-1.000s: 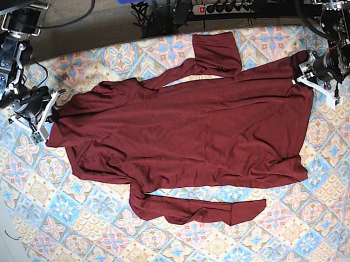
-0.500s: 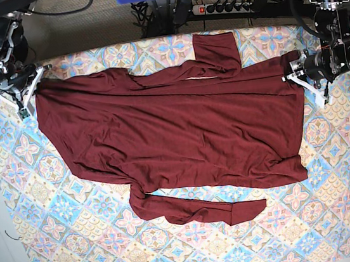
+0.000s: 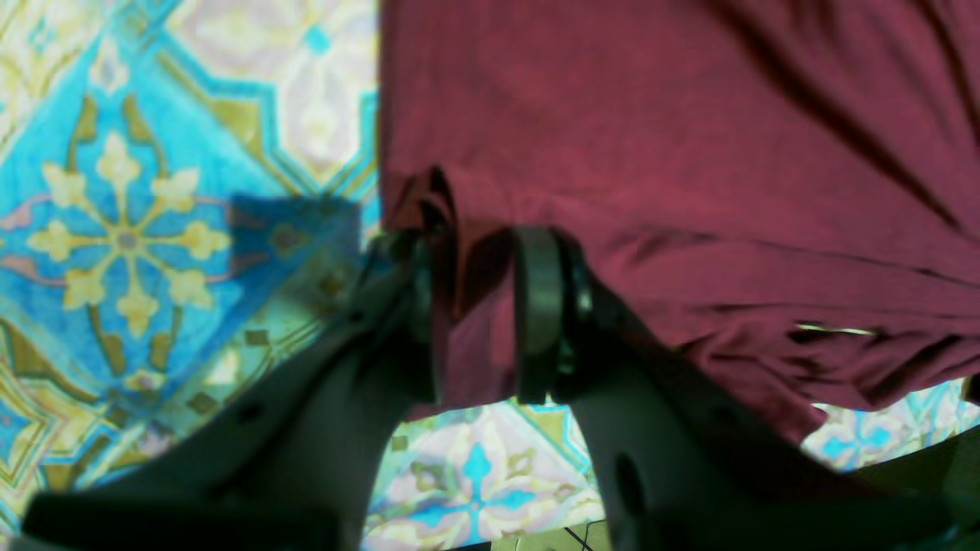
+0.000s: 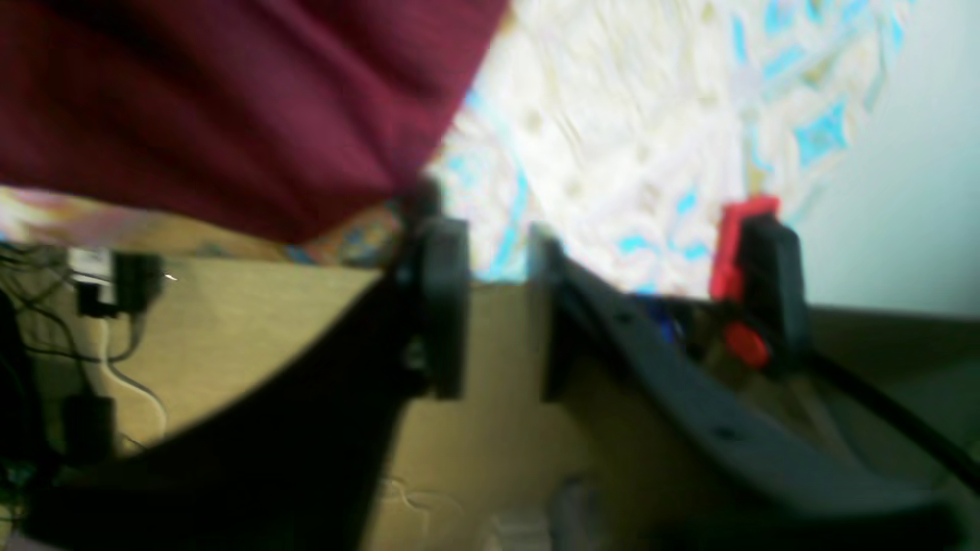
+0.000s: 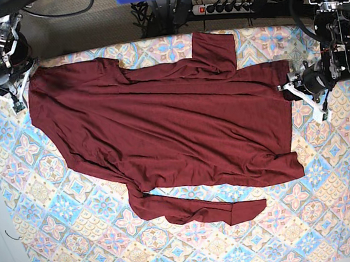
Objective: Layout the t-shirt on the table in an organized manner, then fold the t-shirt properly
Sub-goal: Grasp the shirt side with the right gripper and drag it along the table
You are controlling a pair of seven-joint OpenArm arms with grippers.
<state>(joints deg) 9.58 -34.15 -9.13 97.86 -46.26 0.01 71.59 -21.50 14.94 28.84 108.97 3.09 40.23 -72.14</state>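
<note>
While maroon t-shirt (image 5: pixel 168 125) lies spread on worktop (image 5: pixel 61 247), keep left gripper (image 3: pixel 475 314) jaws parted over hem; right gripper (image 4: pixel 494 306) jaws parted, empty. Next: straighten sleeves w/o bunching.

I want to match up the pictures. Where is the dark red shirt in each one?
Base: the t-shirt is spread across the middle of the table.
Left wrist: it fills the upper right, under the left gripper.
Right wrist: its blurry corner is upper left.
Shared landmark: the tile-pattern cloth.
</note>
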